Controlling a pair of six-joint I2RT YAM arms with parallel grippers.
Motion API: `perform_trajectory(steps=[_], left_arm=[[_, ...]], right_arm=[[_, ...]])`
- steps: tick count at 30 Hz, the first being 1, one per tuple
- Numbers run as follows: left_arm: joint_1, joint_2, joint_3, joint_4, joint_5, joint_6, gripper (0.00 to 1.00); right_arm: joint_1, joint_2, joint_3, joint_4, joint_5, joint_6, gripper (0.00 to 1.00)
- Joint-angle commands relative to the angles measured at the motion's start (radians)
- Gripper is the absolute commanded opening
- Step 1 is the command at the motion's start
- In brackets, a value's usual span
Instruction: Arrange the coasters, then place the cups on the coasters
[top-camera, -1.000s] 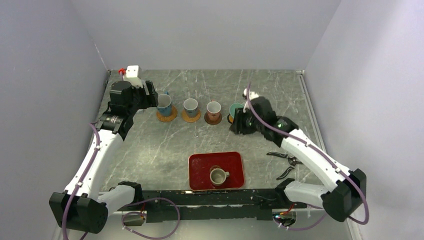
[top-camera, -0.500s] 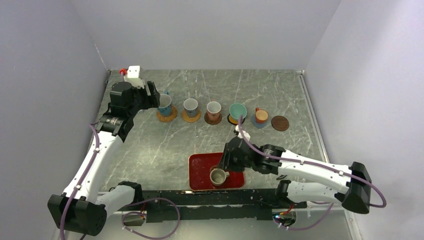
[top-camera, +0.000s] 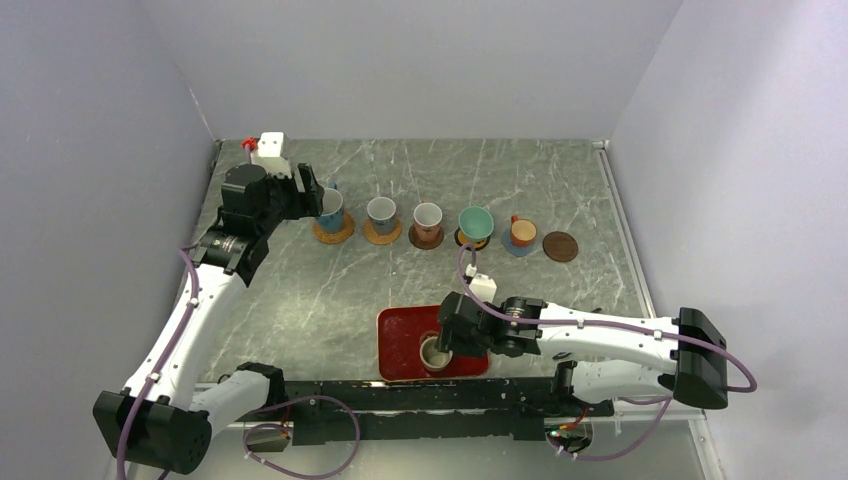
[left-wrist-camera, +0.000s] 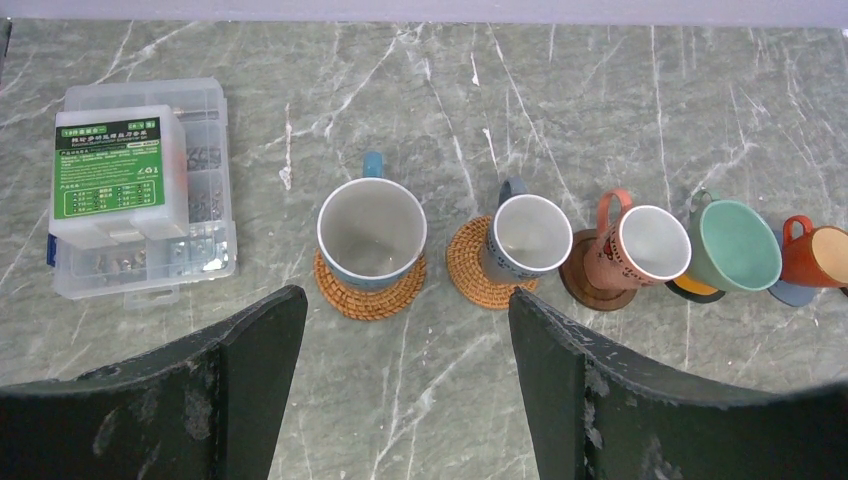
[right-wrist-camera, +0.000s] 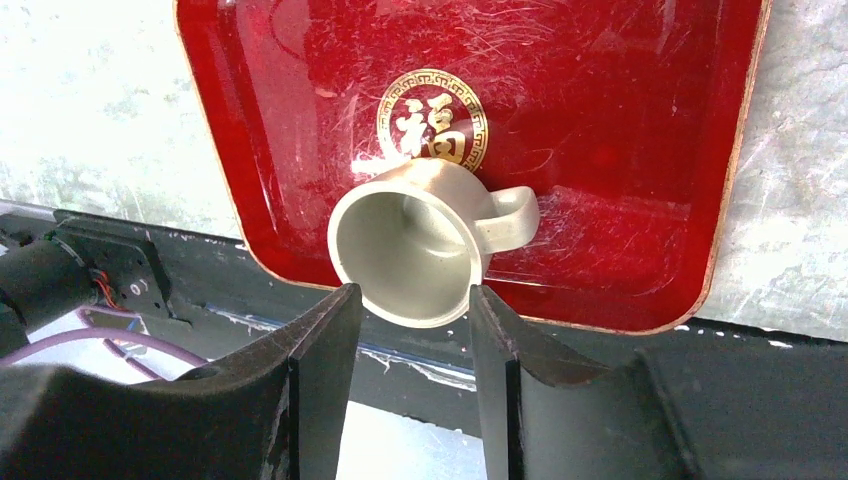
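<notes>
The grey-olive cup stands upright on the red tray, in its near half and close to the near rim, with its handle turned toward the right arm's side. It is the only cup not yet on a coaster.

The right gripper hangs just over the cup's near rim. Its jaws are about half parted, one finger at each side of the rim, and closed on nothing that the wrist view shows.

Beyond the tray's far edge, five cups stand in a row, each on its own coaster. One bare dark brown coaster lies at the row's right-arm end, just beside the orange cup.

Farther from the tray, at the row's other end, the left gripper hovers with jaws wide and empty over the biggest cup. A clear plastic box sits beside that cup.

The gap between the right fingers looks narrower than the cup's mouth. A straight drop would likely land them on either side of the cup's wall.

A pinch on the curved wall alone may slip in transit. At the bare coaster, a wide approach could clip the orange cup or slide the thin disc.
</notes>
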Motion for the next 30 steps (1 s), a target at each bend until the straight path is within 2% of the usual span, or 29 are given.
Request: perform_trajectory(steps=[1, 10, 22, 30], left_arm=[[-0.004, -0.021, 0.023, 0.021, 0.005, -0.011, 0.8], [-0.004, -0.015, 0.026, 0.015, -0.004, -0.005, 0.8], [-0.004, -0.002, 0.027, 0.013, 0.0, -0.005, 0.8], [-0.005, 0.012, 0.029, 0.011, 0.003, -0.004, 0.8]], right_arm=[[0.004, 0.001, -0.004, 0.037, 0.042, 0.002, 0.48], [0.002, 0.018, -0.002, 0.025, 0.055, -0.012, 0.55], [-0.052, -0.029, -0.123, 0.199, -0.031, -0.048, 0.59], [-0.115, -0.027, -0.142, 0.308, -0.045, -0.155, 0.58]])
